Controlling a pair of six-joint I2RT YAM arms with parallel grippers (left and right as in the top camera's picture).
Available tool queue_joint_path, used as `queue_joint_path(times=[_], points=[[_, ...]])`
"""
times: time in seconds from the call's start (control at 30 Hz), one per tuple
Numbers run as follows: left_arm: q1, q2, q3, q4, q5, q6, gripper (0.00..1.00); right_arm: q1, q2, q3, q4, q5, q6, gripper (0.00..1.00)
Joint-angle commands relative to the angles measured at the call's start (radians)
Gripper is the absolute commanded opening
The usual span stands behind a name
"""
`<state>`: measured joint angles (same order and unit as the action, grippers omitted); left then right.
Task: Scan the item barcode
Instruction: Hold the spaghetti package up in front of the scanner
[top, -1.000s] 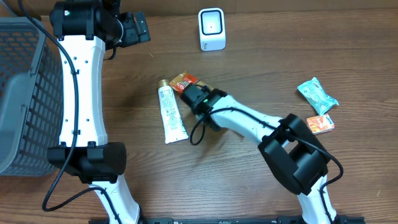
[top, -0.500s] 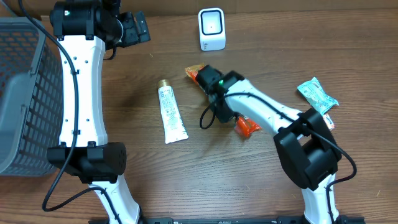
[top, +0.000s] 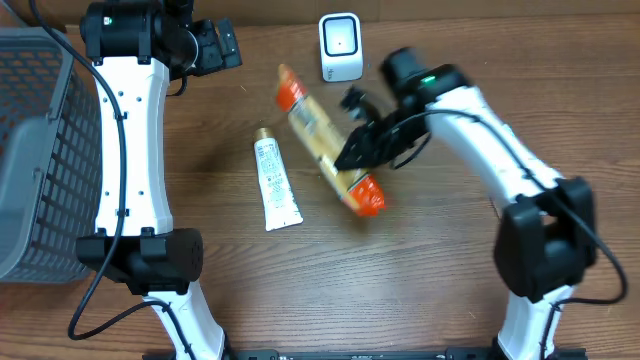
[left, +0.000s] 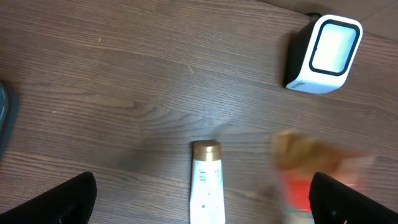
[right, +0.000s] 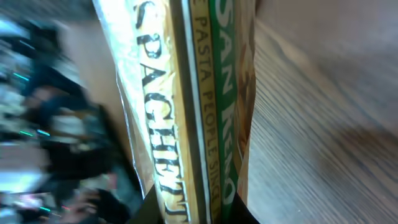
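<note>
The item is a long spaghetti pack (top: 318, 132) with orange ends, held tilted above the table. My right gripper (top: 366, 150) is shut on it near its lower end. In the right wrist view the pack (right: 199, 93) fills the frame between the dark fingers of my right gripper (right: 189, 208). The white barcode scanner (top: 340, 47) stands at the back, just right of the pack's upper end. My left gripper (top: 222, 45) hangs open at the back left, holding nothing. In the left wrist view my left gripper (left: 202, 202) stands wide, with the scanner (left: 323, 53) and a blur of the pack (left: 305, 165) ahead.
A white tube with a gold cap (top: 275, 183) lies left of the pack, also seen as the tube (left: 207, 186) under the left gripper. A grey basket (top: 40, 150) stands at the left edge.
My right gripper shut on the spaghetti pack and lifted it off the table. The right arm swung up with it. The left arm has not moved.
</note>
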<state>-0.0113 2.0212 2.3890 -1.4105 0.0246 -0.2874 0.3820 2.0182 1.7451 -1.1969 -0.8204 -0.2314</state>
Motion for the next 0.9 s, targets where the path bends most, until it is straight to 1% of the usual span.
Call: queue_joint_path(times=[0.0, 0.13, 0.37, 0.53, 0.6, 0.67, 0.73, 0.87], points=[[-0.002, 0.002, 0.003, 0.0, -0.006, 0.011, 1.0, -0.065, -0.086, 0.057, 0.005, -0.336, -0.039, 0.04], [-0.002, 0.002, 0.003, 0.001, -0.006, 0.011, 1.0, -0.121, -0.086, 0.057, 0.007, -0.455, -0.04, 0.04], [-0.002, 0.002, 0.003, 0.0, -0.006, 0.011, 1.0, -0.176, -0.086, 0.057, 0.014, -0.594, -0.039, 0.04], [-0.002, 0.002, 0.003, 0.001, -0.006, 0.011, 1.0, -0.186, -0.087, 0.057, 0.014, -0.578, -0.034, 0.04], [-0.002, 0.002, 0.003, 0.0, -0.006, 0.011, 1.0, -0.186, -0.089, 0.057, 0.028, -0.502, 0.023, 0.04], [-0.002, 0.002, 0.003, 0.0, -0.006, 0.011, 1.0, -0.182, -0.092, 0.064, 0.06, -0.349, 0.153, 0.04], [-0.002, 0.002, 0.003, 0.0, -0.006, 0.011, 1.0, -0.167, -0.092, 0.095, 0.068, -0.13, 0.275, 0.04], [-0.002, 0.002, 0.003, 0.001, -0.006, 0.011, 1.0, -0.113, -0.092, 0.18, 0.069, 0.29, 0.41, 0.03]])
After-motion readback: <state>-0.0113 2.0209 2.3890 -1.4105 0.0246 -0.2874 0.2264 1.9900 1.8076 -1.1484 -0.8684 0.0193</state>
